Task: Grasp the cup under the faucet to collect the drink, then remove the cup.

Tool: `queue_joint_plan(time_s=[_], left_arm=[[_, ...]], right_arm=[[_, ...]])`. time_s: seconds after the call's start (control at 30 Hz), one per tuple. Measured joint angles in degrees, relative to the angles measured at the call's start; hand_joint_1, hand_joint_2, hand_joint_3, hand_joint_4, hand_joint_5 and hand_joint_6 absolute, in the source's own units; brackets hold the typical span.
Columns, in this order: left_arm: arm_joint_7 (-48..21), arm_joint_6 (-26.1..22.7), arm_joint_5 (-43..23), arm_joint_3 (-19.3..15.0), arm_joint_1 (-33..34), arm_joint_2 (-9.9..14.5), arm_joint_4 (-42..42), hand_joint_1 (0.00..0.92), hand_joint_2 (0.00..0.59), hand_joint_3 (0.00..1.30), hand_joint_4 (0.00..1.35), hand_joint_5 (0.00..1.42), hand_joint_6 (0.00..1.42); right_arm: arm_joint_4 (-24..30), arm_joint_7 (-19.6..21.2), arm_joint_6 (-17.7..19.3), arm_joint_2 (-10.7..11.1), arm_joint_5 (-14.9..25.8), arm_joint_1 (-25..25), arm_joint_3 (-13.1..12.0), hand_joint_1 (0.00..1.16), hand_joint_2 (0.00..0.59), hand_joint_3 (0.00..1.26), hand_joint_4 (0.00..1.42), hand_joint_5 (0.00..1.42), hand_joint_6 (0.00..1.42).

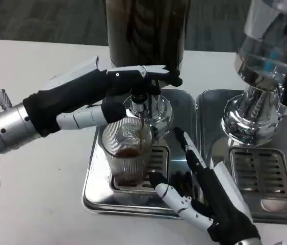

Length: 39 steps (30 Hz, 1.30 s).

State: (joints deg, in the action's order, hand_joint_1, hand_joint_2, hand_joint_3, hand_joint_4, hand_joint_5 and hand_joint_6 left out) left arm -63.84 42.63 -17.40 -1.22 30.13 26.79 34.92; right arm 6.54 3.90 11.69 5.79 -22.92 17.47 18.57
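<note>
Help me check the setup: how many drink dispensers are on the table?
2. One dark dispenser stands at the centre, over the ribbed cup; one clear dispenser stands at the right, partly cut off by the frame.

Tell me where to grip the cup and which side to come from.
Grip the cup around its ribbed lower wall, probably from the right, where the right hand lies open beside it. It stands upright on the tray grate. The faucet sits over its rim, and the left hand is at the faucet, so top and left are crowded.
</note>
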Motion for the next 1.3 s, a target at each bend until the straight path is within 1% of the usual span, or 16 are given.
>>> queue_joint_plan(time_s=[0.2,0.3,0.37,0.83,0.97,1.1,1.3], left_arm=[[0.00,0.01,0.01,0.01,0.00,0.02,0.00,0.000,0.097,0.24,0.11,0.09,0.23],[0.00,0.01,0.01,0.01,0.00,0.02,-0.01,0.000,0.097,0.24,0.11,0.09,0.23],[0.01,0.01,0.02,0.02,0.00,0.06,-0.01,0.000,0.097,0.24,0.11,0.09,0.23],[0.21,0.04,0.02,0.04,-0.52,0.28,-1.09,0.000,0.097,0.25,0.11,0.09,0.23],[0.34,0.03,0.02,0.04,-0.80,0.31,-1.53,0.000,0.097,0.25,0.11,0.09,0.23],[0.52,0.02,0.02,0.04,-1.08,0.34,-1.94,0.000,0.097,0.25,0.11,0.09,0.24],[0.81,-0.06,0.02,0.04,-1.42,0.39,-2.64,0.000,0.097,0.25,0.12,0.09,0.24]], right_arm=[[-1.39,0.36,0.00,-0.79,-0.71,-1.37,0.16,0.34,0.226,0.00,0.00,0.00,0.00],[-1.95,0.40,-0.01,-0.82,-1.03,-1.52,0.35,0.34,0.226,0.00,0.00,0.00,0.00],[-2.61,0.50,-0.01,-0.87,-1.69,-2.51,0.47,0.34,0.226,0.00,0.00,0.00,0.00],[-6.61,1.81,0.31,-1.29,-1.69,-5.10,0.49,0.34,0.226,0.00,0.00,0.00,0.00],[-7.27,2.43,0.39,-1.95,-1.76,-6.16,0.84,0.34,0.226,0.00,0.00,0.00,0.00],[-8.40,2.47,0.42,-2.16,-1.76,-6.90,0.88,0.34,0.226,0.00,0.00,0.00,0.00],[-8.61,2.48,0.42,-2.72,-1.69,-7.86,0.86,0.34,0.226,0.00,0.00,0.00,0.00]])
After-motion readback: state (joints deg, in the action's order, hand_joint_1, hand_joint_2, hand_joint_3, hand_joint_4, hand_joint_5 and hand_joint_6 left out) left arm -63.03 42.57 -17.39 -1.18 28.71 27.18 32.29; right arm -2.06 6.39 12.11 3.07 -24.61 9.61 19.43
